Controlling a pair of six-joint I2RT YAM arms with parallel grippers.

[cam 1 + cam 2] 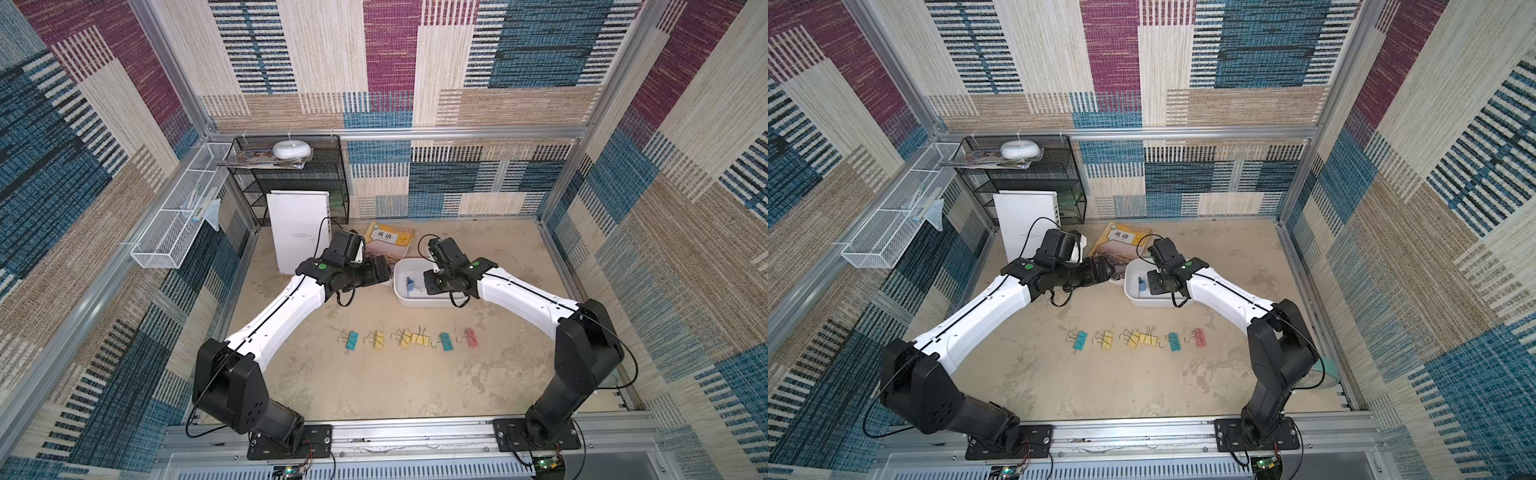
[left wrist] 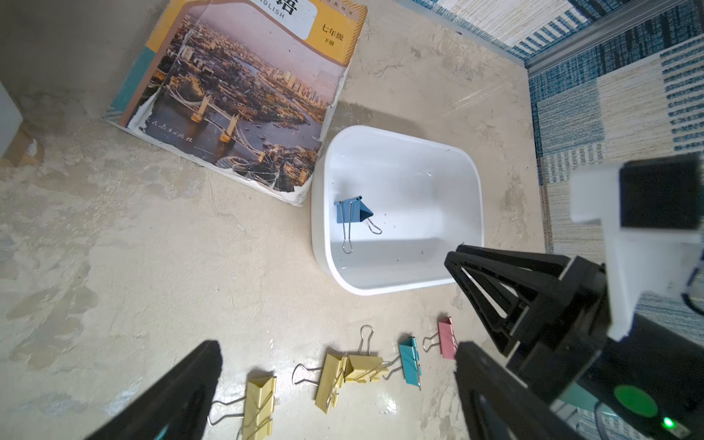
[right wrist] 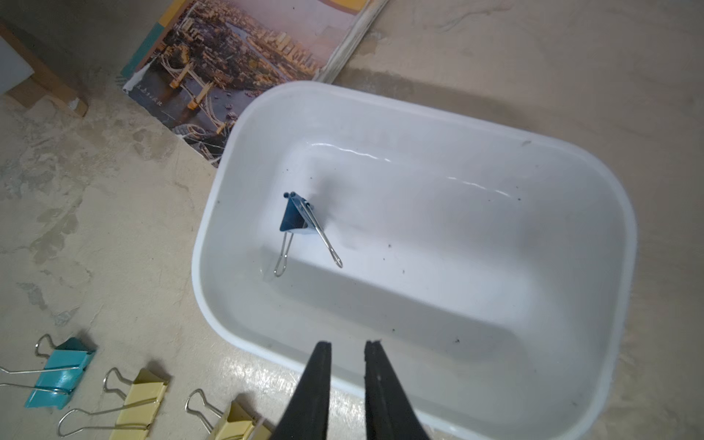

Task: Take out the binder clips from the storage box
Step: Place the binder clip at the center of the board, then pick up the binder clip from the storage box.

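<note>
The white storage box (image 1: 400, 293) sits mid-table, seen also in the wrist views (image 2: 474, 183) (image 3: 228, 160). One blue binder clip (image 3: 295, 219) (image 2: 352, 211) (image 1: 411, 286) lies inside it near one end, its wire handles splayed. Several more binder clips lie in a row on the table in front: teal (image 1: 352, 340), yellow (image 1: 377, 338), pink (image 1: 471, 336). My right gripper (image 3: 348, 343) hangs over the box's near rim with its jaws a narrow gap apart and nothing between them, well apart from the blue clip. My left gripper (image 2: 339, 344) is wide open above the row, holding nothing.
A worn English textbook (image 1: 390, 243) lies just behind the box, touching its corner. A white board (image 1: 297, 232) leans against a black mesh shelf (image 1: 299, 178) at back left. A white wire basket (image 1: 178, 220) hangs on the left wall. Bare table lies in front of the clip row.
</note>
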